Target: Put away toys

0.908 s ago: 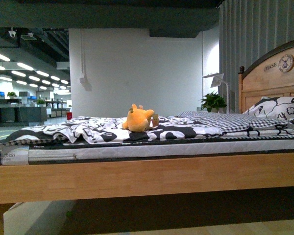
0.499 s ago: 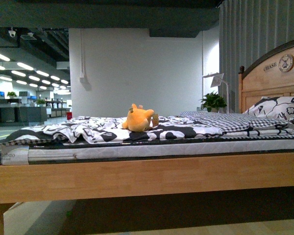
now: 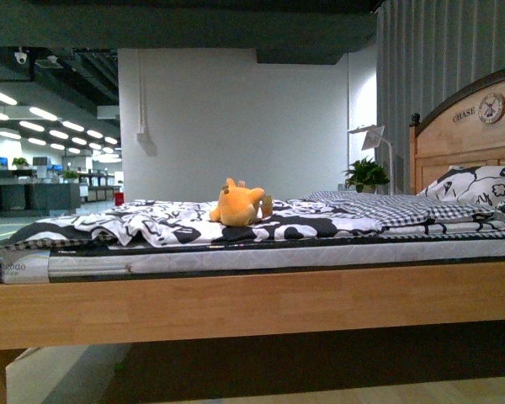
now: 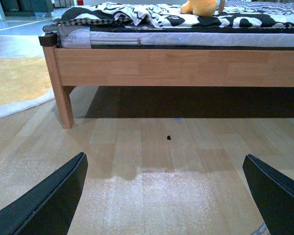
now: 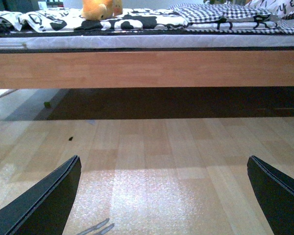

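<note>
Your front view shows the plush toy (image 3: 238, 204) lying on the bed's (image 3: 252, 307) patterned quilt (image 3: 151, 223). Only the wrist views show the left end effector (image 4: 164, 156) and right end effector (image 5: 164, 157): both released, empty, above the wooden floor (image 5: 152, 142).

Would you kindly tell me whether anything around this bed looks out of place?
Yes: an orange plush toy lies on the rumpled black-and-white quilt in the middle of the bed, not put away. A small dark scrap also sits on the wooden floor near it.
</note>
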You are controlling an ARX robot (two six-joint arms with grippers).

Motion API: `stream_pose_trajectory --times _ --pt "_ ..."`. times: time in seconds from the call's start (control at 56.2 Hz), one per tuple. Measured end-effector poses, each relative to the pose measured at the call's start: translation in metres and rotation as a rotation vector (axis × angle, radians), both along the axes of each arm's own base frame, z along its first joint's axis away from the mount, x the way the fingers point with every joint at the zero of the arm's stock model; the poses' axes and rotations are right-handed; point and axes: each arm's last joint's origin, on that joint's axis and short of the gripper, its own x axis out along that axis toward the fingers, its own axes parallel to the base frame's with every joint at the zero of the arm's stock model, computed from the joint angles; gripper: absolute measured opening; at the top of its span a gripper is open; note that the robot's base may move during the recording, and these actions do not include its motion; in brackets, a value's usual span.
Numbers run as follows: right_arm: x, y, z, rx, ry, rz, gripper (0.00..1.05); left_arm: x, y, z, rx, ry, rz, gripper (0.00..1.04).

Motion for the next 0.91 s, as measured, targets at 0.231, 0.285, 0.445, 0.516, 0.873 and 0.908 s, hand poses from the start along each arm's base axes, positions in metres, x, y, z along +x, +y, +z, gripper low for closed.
stream_pose_trajectory --times 0.231,0.285,0.445,0.516,0.873,0.908 --pt "0.0000 0.0000 0.0000 0.000 0.000 0.000 1.03 0.0000 0.0000 0.0000 0.000 0.000 0.000 0.99" --pt "0.0000 0.0000 0.0000 0.000 0.000 0.000 1.03 0.0000 0.0000 0.0000 0.000 0.000 0.000 0.99" --pt "0.0000 0.0000 0.0000 0.000 0.000 0.000 1.03 0.0000 0.0000 0.0000 0.000 0.000 0.000 0.99" --pt "0.0000 0.0000 0.0000 0.000 0.000 0.000 1.03 0.0000 0.0000 0.0000 0.000 0.000 0.000 0.99" --pt "0.0000 0.0000 0.0000 0.000 0.000 0.000 1.03 0.0000 0.0000 0.0000 0.000 0.000 0.000 0.99" --pt "0.0000 0.0000 0.0000 0.000 0.000 0.000 1.03 0.0000 0.0000 0.0000 0.000 0.000 0.000 0.99"
